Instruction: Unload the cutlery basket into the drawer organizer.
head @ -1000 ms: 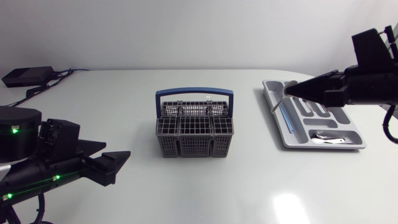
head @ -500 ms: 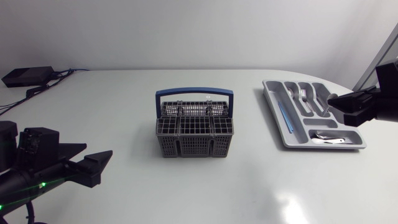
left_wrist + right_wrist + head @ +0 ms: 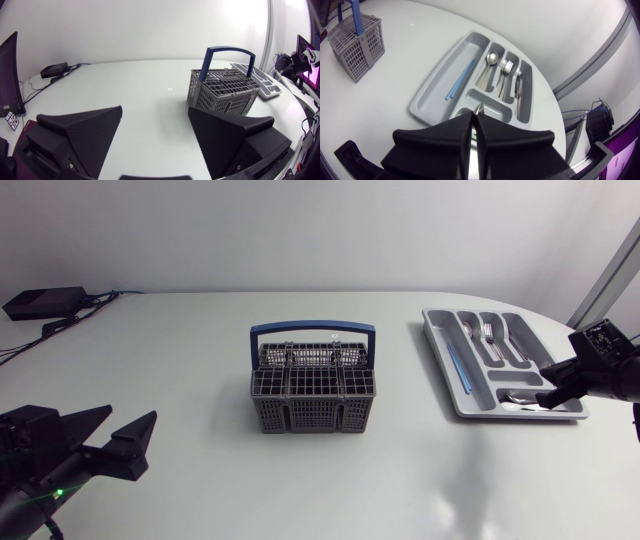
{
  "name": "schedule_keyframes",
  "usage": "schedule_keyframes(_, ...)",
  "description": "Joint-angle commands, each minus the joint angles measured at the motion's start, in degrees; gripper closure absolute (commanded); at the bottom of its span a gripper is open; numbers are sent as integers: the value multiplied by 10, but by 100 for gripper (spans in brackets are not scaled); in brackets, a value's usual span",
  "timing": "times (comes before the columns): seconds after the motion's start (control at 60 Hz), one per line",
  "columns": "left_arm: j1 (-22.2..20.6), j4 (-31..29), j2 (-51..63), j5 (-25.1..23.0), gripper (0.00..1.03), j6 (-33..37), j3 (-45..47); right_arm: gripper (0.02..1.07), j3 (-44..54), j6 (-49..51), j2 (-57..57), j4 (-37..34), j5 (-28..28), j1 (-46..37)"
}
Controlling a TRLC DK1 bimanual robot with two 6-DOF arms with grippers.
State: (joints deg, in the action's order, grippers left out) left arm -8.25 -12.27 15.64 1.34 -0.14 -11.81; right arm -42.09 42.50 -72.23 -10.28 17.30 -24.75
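The grey cutlery basket (image 3: 312,412) with a blue handle (image 3: 312,329) stands mid-table; no cutlery shows above its grid. At the right lies the grey drawer organizer (image 3: 432,321), holding a spoon (image 3: 492,57), forks (image 3: 506,69), a knife (image 3: 519,88), two blue sticks (image 3: 460,80) and silver pieces in its small front compartment (image 3: 525,402). My right gripper (image 3: 548,395) is shut and empty, just above the organizer's (image 3: 445,70) near right corner. My left gripper (image 3: 112,442) is open and empty at the near left, far from the basket (image 3: 220,102), which stands ahead of it (image 3: 155,131).
A black box (image 3: 44,302) with cables sits at the far left back corner. Bare white tabletop lies between my left gripper and the basket, and between the basket (image 3: 357,55) and the organizer (image 3: 266,84).
Both arms have drawn back. My left gripper slid toward the near left corner. My right gripper left the organizer's far left end and now sits by its near right corner.
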Motion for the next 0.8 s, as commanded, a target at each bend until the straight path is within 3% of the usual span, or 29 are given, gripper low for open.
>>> schedule_keyframes(0.0,15,21,-25,-5,11,5,27,101,7,20,-43,24,-16,-14)
schedule_keyframes(0.417,82,121,-154,-13,11,1,117,101,-21,29,-168,93,-61,-51)
schedule_keyframes(0.617,83,123,-156,-13,11,1,118,100,-26,23,-197,121,-75,-46)
schedule_keyframes(0.7,83,123,-156,-13,11,1,118,82,-20,21,-204,142,-86,-35)
schedule_keyframes(0.783,83,123,-156,-13,11,1,118,55,-15,20,-203,144,-87,-28)
